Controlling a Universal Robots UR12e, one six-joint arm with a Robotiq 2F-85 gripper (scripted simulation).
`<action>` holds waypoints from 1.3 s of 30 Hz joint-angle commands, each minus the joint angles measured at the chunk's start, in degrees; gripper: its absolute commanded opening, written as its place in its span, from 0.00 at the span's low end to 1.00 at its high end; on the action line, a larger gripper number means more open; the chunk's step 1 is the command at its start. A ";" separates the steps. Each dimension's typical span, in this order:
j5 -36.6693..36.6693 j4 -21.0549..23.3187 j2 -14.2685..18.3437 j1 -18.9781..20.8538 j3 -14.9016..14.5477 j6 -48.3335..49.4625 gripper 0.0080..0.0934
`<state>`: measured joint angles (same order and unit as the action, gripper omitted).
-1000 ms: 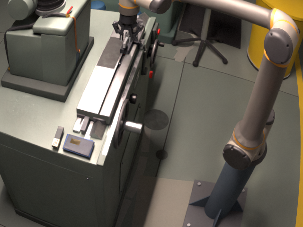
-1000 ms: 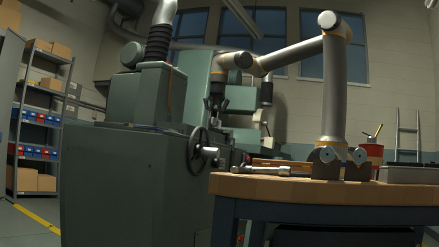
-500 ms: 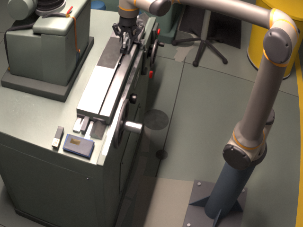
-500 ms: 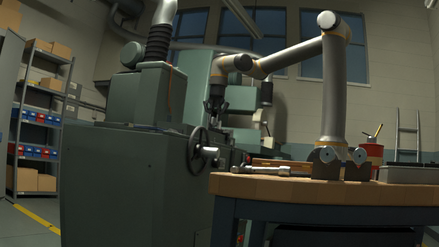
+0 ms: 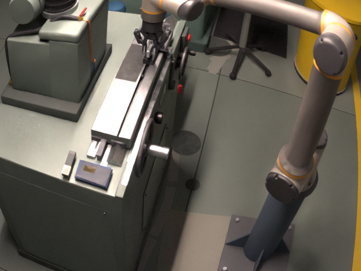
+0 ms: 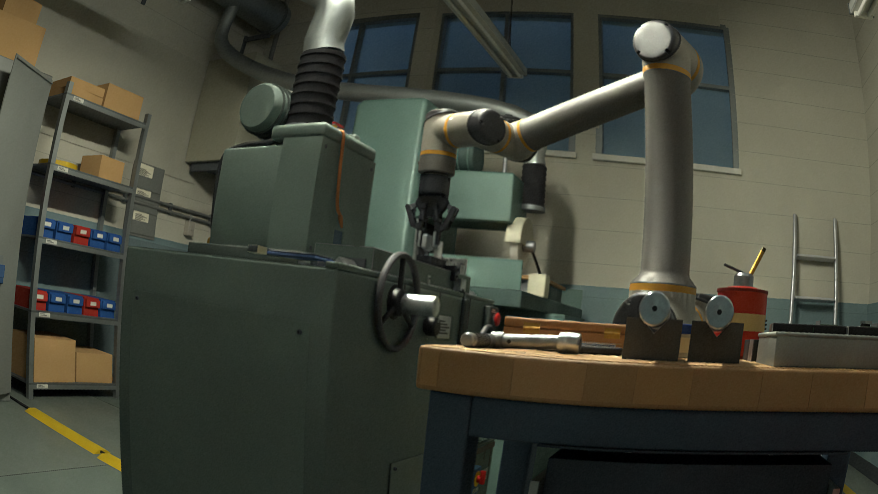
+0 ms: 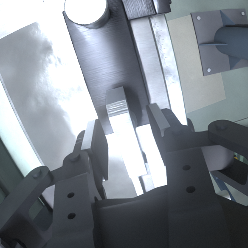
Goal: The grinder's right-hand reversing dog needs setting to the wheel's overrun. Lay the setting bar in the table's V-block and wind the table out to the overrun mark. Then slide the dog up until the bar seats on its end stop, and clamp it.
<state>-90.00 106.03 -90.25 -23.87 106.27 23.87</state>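
Observation:
My gripper [image 5: 149,54] [image 6: 431,244] [image 7: 128,129] hangs straight down over the far end of the grinder's table [image 5: 128,96], open and holding nothing, its fingers either side of a bright upright block, the reversing dog [image 7: 120,120]. The dog stands on the dark rail [image 7: 108,60] along the table's front edge, with a graduated scale strip [image 7: 165,55] beside it. A bright round bar end [image 7: 85,10] shows further along the rail. The table handwheel [image 5: 145,147] [image 6: 398,301] is at the near end of the machine's front, and a smaller handwheel [image 5: 183,61] sits just right of my gripper.
Behind the table stands the grinder's wheel head housing [image 5: 58,49] [image 6: 288,184]. Small blocks [image 5: 100,147], a blue-edged case [image 5: 94,173] and a small dark and pale block [image 5: 69,163] lie at the near end. A wooden bench [image 6: 644,375] with V-blocks [image 6: 652,335] stands apart; my arm's pedestal [image 5: 262,233] is right.

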 commanded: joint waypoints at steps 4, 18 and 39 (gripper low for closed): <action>0.00 0.02 -0.03 0.00 -0.06 0.00 0.35; 0.00 0.02 -0.03 0.00 -0.05 0.00 0.13; 0.00 0.02 -0.03 0.00 -0.05 -0.57 0.00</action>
<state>-90.00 106.03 -90.25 -23.87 106.27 23.30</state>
